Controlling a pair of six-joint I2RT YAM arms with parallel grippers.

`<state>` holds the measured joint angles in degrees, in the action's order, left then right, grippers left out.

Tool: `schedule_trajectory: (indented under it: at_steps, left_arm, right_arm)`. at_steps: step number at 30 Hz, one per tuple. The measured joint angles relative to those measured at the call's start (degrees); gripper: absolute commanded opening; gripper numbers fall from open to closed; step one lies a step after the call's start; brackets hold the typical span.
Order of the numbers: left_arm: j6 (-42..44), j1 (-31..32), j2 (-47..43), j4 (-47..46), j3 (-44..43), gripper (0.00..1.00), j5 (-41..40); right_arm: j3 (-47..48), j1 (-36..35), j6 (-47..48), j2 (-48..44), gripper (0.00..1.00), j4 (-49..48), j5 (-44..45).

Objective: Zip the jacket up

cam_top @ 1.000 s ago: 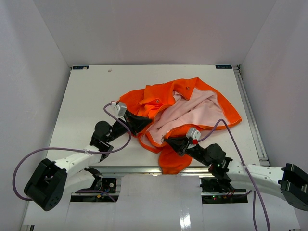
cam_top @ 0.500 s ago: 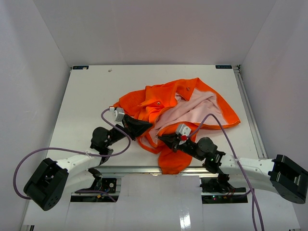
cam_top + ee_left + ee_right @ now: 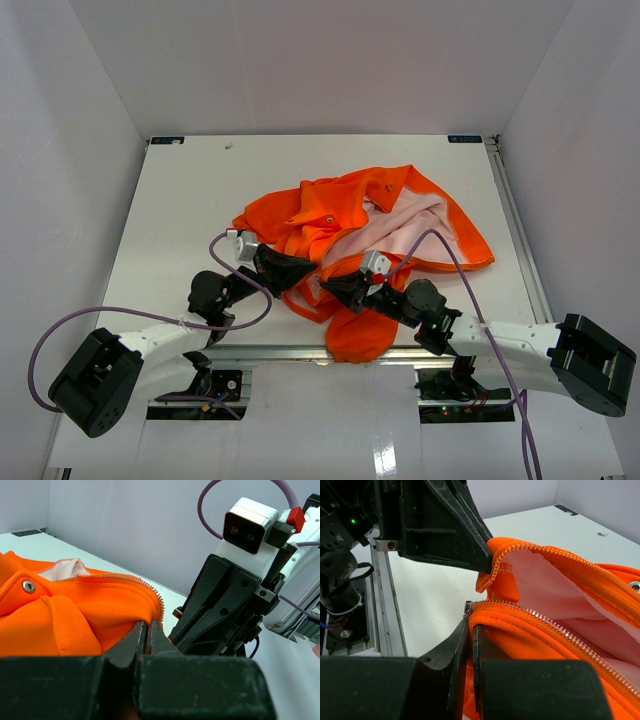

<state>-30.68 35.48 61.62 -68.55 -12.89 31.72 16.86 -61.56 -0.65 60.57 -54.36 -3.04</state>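
Left end effector (image 3: 303, 271) and right end effector (image 3: 326, 284) moved closer, both clamping one jacket (image 3: 335, 208).

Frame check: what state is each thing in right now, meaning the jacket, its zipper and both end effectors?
jacket: crumpled, front open, pink lining showing.
zipper: unzipped, its two rows of teeth apart.
left end effector: shut on one front edge of the jacket.
right end effector: shut on the other front edge, by the zipper's end.
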Motion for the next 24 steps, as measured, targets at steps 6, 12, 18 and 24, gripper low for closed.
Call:
schedule_trajectory:
  at_steps: [6, 12, 18, 24]
  left_arm:
    - [0.28, 0.18, -0.01, -1.26, 0.34, 0.0, 0.03]
    - [0.42, 0.3, -0.01, -2.9, 1.01, 0.0, 0.05]
    - [0.74, 0.37, -0.01, -4.64, 1.79, 0.0, 0.2]
    - [1.01, 0.41, -0.01, -5.65, 2.19, 0.0, 0.27]
  right_arm:
    - [0.0, 0.0, -1.21, 0.18, 0.08, -1.62, -0.86]
    - [-0.01, 0.0, -2.22, 0.14, 0.08, -2.83, -1.02]
    - [-0.15, 0.11, -3.53, -0.23, 0.08, -2.98, -1.01]
    - [-0.59, 0.58, -4.9, -1.14, 0.08, -3.23, -0.93]
